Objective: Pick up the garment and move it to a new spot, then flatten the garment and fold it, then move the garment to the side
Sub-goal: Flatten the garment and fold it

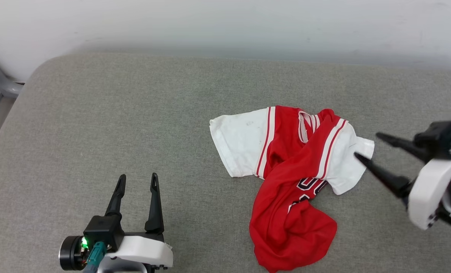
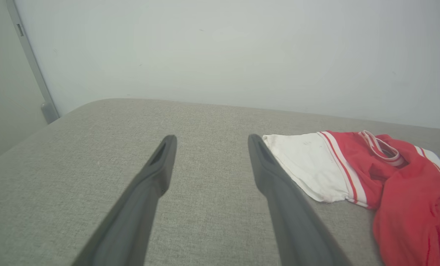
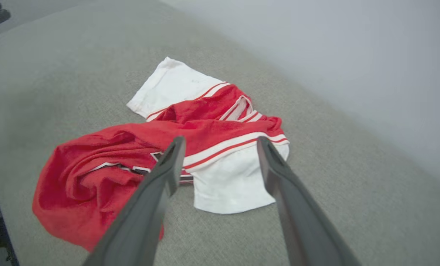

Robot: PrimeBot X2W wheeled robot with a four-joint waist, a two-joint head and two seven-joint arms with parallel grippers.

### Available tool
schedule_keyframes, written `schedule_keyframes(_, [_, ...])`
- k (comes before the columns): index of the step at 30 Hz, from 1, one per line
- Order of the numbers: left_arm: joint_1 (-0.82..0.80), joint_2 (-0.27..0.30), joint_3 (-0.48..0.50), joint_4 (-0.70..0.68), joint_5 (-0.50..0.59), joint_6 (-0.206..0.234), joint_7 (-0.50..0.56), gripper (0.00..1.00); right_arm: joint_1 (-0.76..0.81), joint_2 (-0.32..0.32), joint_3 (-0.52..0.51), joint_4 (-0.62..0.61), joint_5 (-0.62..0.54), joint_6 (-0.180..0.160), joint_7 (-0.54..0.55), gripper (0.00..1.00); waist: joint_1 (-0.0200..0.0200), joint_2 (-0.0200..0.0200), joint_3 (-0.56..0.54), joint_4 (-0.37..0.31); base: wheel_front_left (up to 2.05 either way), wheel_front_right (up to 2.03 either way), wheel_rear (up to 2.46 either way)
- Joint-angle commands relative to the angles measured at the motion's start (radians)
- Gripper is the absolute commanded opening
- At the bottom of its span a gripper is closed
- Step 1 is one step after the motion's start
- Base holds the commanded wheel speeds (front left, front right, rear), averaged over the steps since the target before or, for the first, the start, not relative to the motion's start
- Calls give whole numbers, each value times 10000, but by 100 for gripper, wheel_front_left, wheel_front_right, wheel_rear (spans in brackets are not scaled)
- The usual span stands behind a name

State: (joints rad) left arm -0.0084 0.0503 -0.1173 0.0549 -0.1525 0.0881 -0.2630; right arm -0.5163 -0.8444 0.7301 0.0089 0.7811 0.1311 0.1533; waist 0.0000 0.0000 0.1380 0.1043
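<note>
Head view showed the shirt (image 1: 293, 182) crumpled on the grey cushion (image 1: 115, 113), right of centre. Both the left gripper (image 1: 138, 176) and the right gripper (image 1: 367, 145) stood with jaws apart, empty. Flattening it likely called for pinching one layer at each shoulder and drawing outward evenly.

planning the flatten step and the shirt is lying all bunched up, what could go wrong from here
1. The garment lies twisted, its body bunched over the print; a pinch there may catch several layers.
2. The right gripper hangs open by one white sleeve; pulling that alone may drag the whole heap.
</note>
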Motion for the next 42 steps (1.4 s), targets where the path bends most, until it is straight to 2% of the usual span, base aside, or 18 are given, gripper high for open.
schedule_keyframes(1, [25, -2, 24, -51, 102, -47, -27, 100, 153, -46, -522, -6, -131, -7, 175, 100, 0, 0, 50, 8, 0, 0, 0])
schedule_keyframes(6, [-204, -2, 3, -137, 172, -107, -27, 100, -344, -265, -2032, 319, -716, -8, 1124, 100, 0, 0, 323, 65, 0, 0, 0])
schedule_keyframes(9, [-310, -4, -69, -143, 161, -155, -27, 100, -630, -407, -2427, 597, -780, -8, 2110, 100, 0, 0, 534, 156, 0, 0, 0])
schedule_keyframes(12, [-478, -2, -196, -142, 77, -136, -27, 100, -1006, -655, -2360, 773, -504, -10, 3409, 100, 0, 0, 750, 299, 0, 0, 0])
schedule_keyframes(13, [-478, -2, -196, -142, 77, -136, -27, 100, -1006, -655, -2360, 773, -504, -10, 3409, 100, 0, 0, 750, 299, 0, 0, 0])
schedule_keyframes(16, [-622, -4, -303, -161, -7, -91, -27, 100, -1377, -821, -2161, 963, -16, -8, 4880, 100, 0, 0, 1002, 439, 0, 0, 0])
schedule_keyframes(20, [-822, -4, -489, -208, -90, -49, -27, 100, -1909, -644, -1954, 1449, 377, -8, 6597, 100, 0, 0, 1345, 664, 0, 0, 0])
schedule_keyframes(23, [-990, -5, -578, -251, -133, -4, -27, 100, -2225, -354, -1750, 1835, 306, -8, 7354, 100, 0, 0, 1630, 815, 0, 0, 0])
schedule_keyframes(28, [-1277, -5, -774, -306, -175, 43, -26, 100, -2519, 203, -1437, 2559, -1, -8, 7851, 100, 0, 0, 2107, 1067, 0, 0, 0])
schedule_keyframes(33, [-1505, -4, -837, -286, -260, 96, -26, 100, -2429, 688, -1045, 3410, -323, -7, 7472, 100, 0, 0, 2443, 1246, 0, 0, 0])
schedule_keyframes(38, [-1570, -4, -805, -278, -289, 187, -26, 100, -1955, 1068, -529, 3871, -144, -2, 6917, 100, 0, 0, 2528, 1238, 0, 0, 0])
schedule_keyframes(39, [-1549, -4, -783, -270, -289, 198, -26, 100, -1933, 1031, -453, 3887, -109, -1, 6773, 67, 0, 0, 2518, 1210, 0, 0, 0])
schedule_keyframes(40, [-1515, -5, -765, -251, -288, 218, -26, 100, -1962, 979, -430, 3870, -81, 8, 6581, 13, 0, 0, 2493, 1168, 0, 0, 0])
schedule_keyframes(41, [-1483, -4, -748, -232, -285, 235, -26, 100, -2022, 896, -444, 3867, -12, 7, 6382, 0, 0, 0, 2457, 1122, 0, 0, 0])
schedule_keyframes(42, [-1450, -4, -729, -211, -284, 242, -26, 100, -2093, 792, -487, 3845, 52, 5, 6193, 0, 0, 0, 2409, 1069, 0, 0, 0])
